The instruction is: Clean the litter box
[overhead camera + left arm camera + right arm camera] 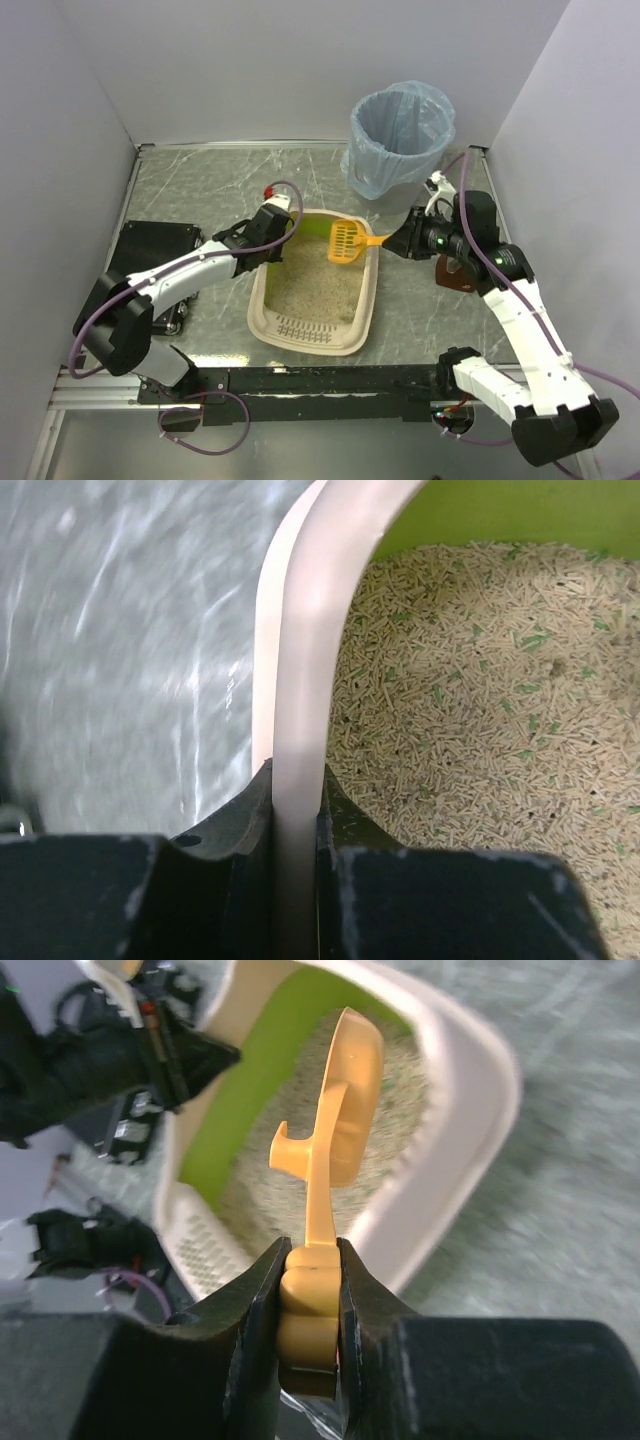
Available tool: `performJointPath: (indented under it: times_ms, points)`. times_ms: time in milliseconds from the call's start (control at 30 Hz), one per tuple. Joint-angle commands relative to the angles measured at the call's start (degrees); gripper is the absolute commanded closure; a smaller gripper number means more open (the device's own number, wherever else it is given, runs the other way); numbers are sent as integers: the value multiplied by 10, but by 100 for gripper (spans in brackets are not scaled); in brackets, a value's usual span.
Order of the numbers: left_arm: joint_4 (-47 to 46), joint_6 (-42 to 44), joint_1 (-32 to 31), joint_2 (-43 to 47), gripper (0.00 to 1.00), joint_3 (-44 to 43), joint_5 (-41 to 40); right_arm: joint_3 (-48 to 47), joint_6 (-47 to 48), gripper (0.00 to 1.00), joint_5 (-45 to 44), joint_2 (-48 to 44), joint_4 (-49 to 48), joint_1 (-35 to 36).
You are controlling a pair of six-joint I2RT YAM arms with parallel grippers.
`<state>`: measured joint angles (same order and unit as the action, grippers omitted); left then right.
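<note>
The litter box (262, 312) sits mid-table, cream-rimmed with a lime-green inner wall and beige pellet litter (312, 285). My left gripper (272, 238) is shut on its far-left rim; in the left wrist view the cream rim (310, 650) runs straight between the jaws of the left gripper (297, 810), litter (480, 710) to the right. My right gripper (408, 240) is shut on the handle of the orange slotted scoop (346, 241), which hangs over the box's far right corner. In the right wrist view, the scoop (345, 1110) stands edge-on above the right gripper (308, 1290), over the litter box (470, 1080).
A grey round bin with a light-blue bag (400, 135) stands at the back right, just beyond the right gripper. A black flat object (150, 255) lies at the left under the left arm. A dark brown item (455, 272) sits under the right arm. Grey walls enclose the table.
</note>
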<state>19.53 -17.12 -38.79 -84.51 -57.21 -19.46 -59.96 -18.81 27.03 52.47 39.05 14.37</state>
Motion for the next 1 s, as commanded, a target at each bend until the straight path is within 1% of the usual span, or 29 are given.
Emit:
performJointPath:
  times_ms: [0, 33, 67, 100, 133, 200, 233, 267, 300, 333, 367, 400, 433, 500, 533, 567, 633, 667, 700, 733, 767, 800, 833, 867, 900, 933, 967]
  points:
    - [23, -253, 0, 58, 99, 2, -112, -31, 5, 100, 119, 46, -91, 11]
    - [37, -285, -1, 64, 99, 6, -121, -40, 6, 100, 127, 54, -100, 15]
    - [46, -357, -3, 70, 99, 12, -127, -45, 8, 100, 130, 66, -102, 20]
    - [66, -420, -6, 80, 99, 19, -157, -49, 11, 100, 128, 70, -104, 28]
    - [119, -479, -8, 83, 99, 19, -161, -52, 11, 100, 125, 73, -107, 30]
    - [139, -553, -22, 90, 99, 25, -171, -54, 9, 100, 124, 79, -116, 34]
    - [187, -583, -40, 91, 99, 23, -194, -59, 11, 100, 123, 82, -114, 35]
    - [217, -655, -47, 91, 98, 19, -203, -61, 12, 100, 120, 85, -109, 35]
    - [256, -695, -54, 89, 94, 6, -210, -62, 14, 100, 114, 86, -109, 35]
    - [270, -706, -67, 88, 78, 3, -217, -62, 16, 100, 110, 87, -108, 35]
    - [278, -695, -72, 87, 61, 0, -218, -61, 18, 100, 107, 88, -106, 34]
    - [289, -703, -76, 82, 41, -9, -217, -61, 19, 100, 105, 88, -104, 35]
    - [291, -698, -84, 80, 27, -11, -215, -62, 19, 100, 101, 88, -104, 36]
    - [293, -671, -92, 77, 16, -21, -209, -62, 23, 100, 95, 87, -99, 35]
    - [288, -658, -98, 79, 6, -23, -207, -63, 24, 100, 88, 85, -98, 35]
    - [285, -622, -99, 80, 2, -26, -201, -64, 26, 100, 85, 84, -95, 35]
    - [296, -578, -101, 94, 1, -47, -207, -65, 30, 100, 81, 81, -87, 35]
    - [311, -552, -101, 101, 1, -61, -219, -64, 32, 100, 77, 77, -86, 34]
    - [336, -541, -103, 120, 1, -89, -255, -62, 35, 100, 74, 74, -85, 35]
    - [329, -502, -103, 133, 1, -101, -261, -59, 36, 100, 73, 71, -83, 35]
    - [302, -388, -103, 146, 1, -109, -257, -57, 40, 100, 69, 67, -81, 35]
    - [273, -323, -102, 172, 3, -118, -228, -54, 43, 100, 66, 65, -79, 34]
    - [184, -250, -103, 186, 3, -115, -205, -48, 44, 100, 66, 62, -80, 35]
    - [139, -140, -101, 197, 3, -98, -191, -45, 47, 100, 66, 58, -78, 35]
    - [93, -80, -95, 215, 3, -84, -169, -43, 47, 100, 67, 57, -77, 36]
    - [44, -27, -69, 218, 3, -73, -94, -39, 47, 100, 66, 55, -75, 35]
    - [-3, 47, -52, 218, 3, -64, -51, -36, 50, 100, 69, 51, -71, 35]
